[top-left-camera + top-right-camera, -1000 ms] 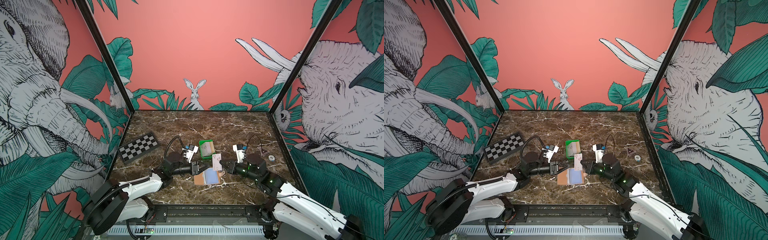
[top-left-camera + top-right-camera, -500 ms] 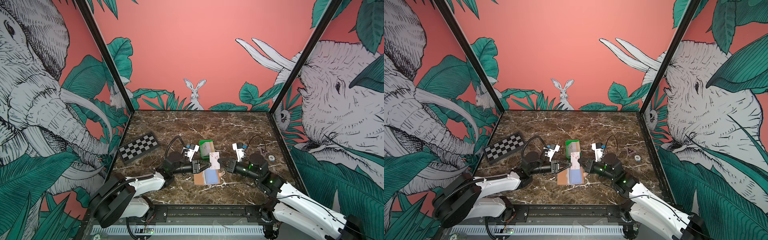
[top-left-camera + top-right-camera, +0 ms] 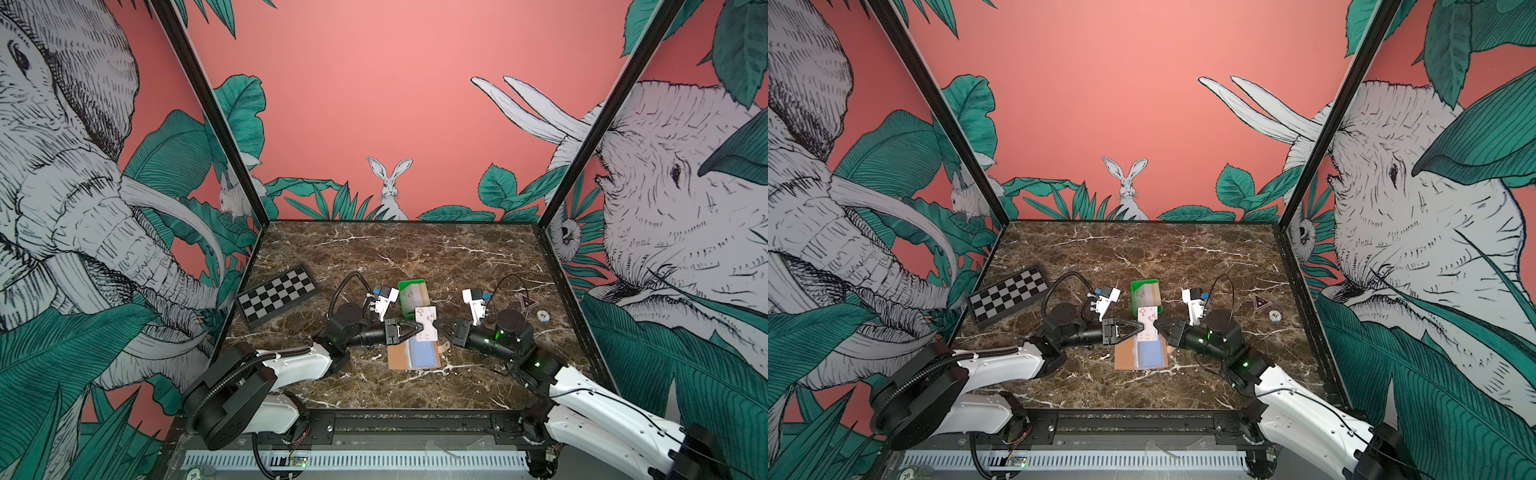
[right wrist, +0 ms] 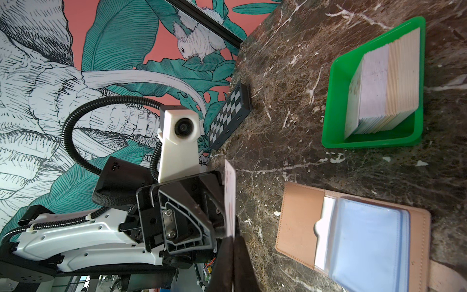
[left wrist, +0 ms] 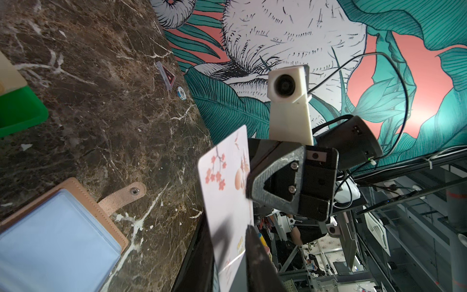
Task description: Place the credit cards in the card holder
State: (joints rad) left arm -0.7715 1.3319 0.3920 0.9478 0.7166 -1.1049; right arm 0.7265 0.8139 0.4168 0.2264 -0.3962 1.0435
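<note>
Bearings: we read clock directions on the tabletop [image 3: 415, 257] as seen in both top views, with 12 at the back wall and the card holder at the centre.
Checkerboard [image 3: 277, 299]: lies flat at 10 o'clock, well apart from everything else.
Left end effector [image 3: 417, 329]: reaches in from 9 o'clock. Its jaws flank one edge of the held card, but we cannot tell whether they pinch it or stand slightly off.
Held card [image 3: 428, 323]: whitish with a red blossom print, up in the air over the holder's 12 o'clock edge, between the two end effectors.
Green tray [image 3: 402, 291]: at 12 o'clock, just beyond the held card. Stacked cards [image 4: 379, 83] lean inside it.
Card holder [image 3: 415, 357]: open flat on the tabletop, bluish sleeves up, snap strap pointing to 3 o'clock.
Right end effector [image 3: 436, 328]: comes in from 3 o'clock, clenched on the held card's opposite edge.
Triangular tag [image 3: 526, 301], poker chip [image 3: 541, 316]: near each other at 2 o'clock, towards the right wall.
</note>
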